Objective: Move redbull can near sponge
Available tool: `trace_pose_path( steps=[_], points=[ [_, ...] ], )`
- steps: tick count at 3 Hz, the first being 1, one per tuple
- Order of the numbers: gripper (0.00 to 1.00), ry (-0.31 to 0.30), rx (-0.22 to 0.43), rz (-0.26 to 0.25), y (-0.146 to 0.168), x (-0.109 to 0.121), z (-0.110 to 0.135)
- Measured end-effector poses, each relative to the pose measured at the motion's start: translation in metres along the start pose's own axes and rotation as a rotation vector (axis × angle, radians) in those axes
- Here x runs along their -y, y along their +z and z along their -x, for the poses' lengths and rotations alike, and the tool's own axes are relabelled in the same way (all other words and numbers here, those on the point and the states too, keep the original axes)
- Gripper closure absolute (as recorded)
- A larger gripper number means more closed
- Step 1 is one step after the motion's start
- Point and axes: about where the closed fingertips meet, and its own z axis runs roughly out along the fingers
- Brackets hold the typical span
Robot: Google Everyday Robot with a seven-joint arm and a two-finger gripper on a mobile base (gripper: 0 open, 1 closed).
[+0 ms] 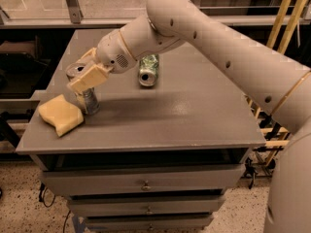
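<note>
The grey metal desk (184, 130) with drawers carries all items. Nearest on it, at the front left corner, lies the pale yellow, wavy-edged soft sponge (60, 114), resting flat. All positions below refer to it.

The tall, slim silver-grey redbull can (90, 101) stands upright just right of the sponge, base on the desk. It is very near the sponge or touching it; a gap cannot be confirmed. The tan two-finger end effector (77, 76) is just above and behind the sponge. It has one finger on each side of the can's upper part and is opening to release it. The white arm (194, 33) extends away to the right and rear of the sponge. Farther behind and right of the sponge, well apart, a shorter green can (148, 70) lies on its side.

Procedure, as judged: placement appears complete, and release is under way.
1. Confirm the base sits flat.
2. Open the fingers evenly so that neither drags the can.
3. Withdraw straight upward before any sideways motion, because a slim can tips readily.
4. Keep the retreat path away from the green can, which could roll.
</note>
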Motion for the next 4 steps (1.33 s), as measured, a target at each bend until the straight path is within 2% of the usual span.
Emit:
trace_pose_path(
  steps=[1,2,3,4],
  points=[
    [0.12,-0.001,0.000,0.004,0.002,-0.001,0.001],
    [0.00,-0.003,0.000,0.008,0.004,-0.002,0.002],
    [0.00,-0.003,0.000,0.008,0.004,-0.002,0.002],
    [0.00,-0.003,-0.048,-0.015,-0.009,-0.005,-0.002]
  ],
)
